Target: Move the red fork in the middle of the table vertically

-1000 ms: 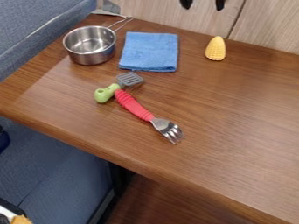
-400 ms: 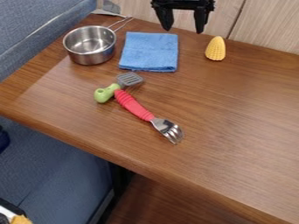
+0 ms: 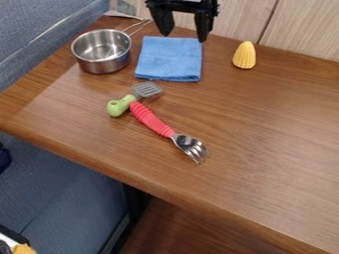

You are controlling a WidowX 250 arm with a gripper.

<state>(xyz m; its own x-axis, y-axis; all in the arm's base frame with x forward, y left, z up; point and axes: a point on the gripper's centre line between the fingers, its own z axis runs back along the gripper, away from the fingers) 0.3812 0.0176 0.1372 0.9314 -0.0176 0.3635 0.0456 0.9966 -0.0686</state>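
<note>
And here is the gripper, at the far edge of the table, fingers spread wide with nothing between them; its tips hang by the far side of the cloth. The fork lies aslant on the wood – red handle up against the spatula, tines angled towards the near edge, a band of wood between; the broad stretch of tabletop is out to the fork's right, running on to the frame's side. Over to the containers: the pot stands upright near the left edge, just beside the cloth, bare metal showing inside – its wire handle points to the far edge; the corn stands right of the cloth, near that same edge.
</note>
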